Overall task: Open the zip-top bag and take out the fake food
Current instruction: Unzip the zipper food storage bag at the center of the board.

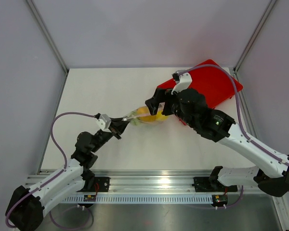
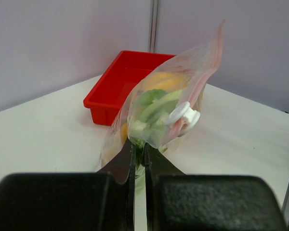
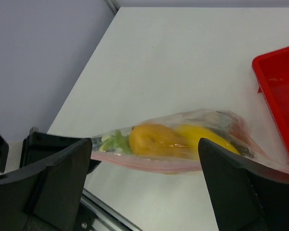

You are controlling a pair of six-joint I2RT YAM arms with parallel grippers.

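Left fingers point(image 2: 119, 166) pinching zip-top bag point(image 2: 188, 67), right fingers point(image 3: 53, 185) spread, fake food point(image 3: 156, 139) blurred inside

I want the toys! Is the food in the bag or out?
In. Yellow, orange and green fake food shows through the clear zip-top bag.

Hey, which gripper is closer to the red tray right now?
Right. The right gripper hangs open above the bag, just beside the red tray. The left gripper pinches the bag's far end, farther away.
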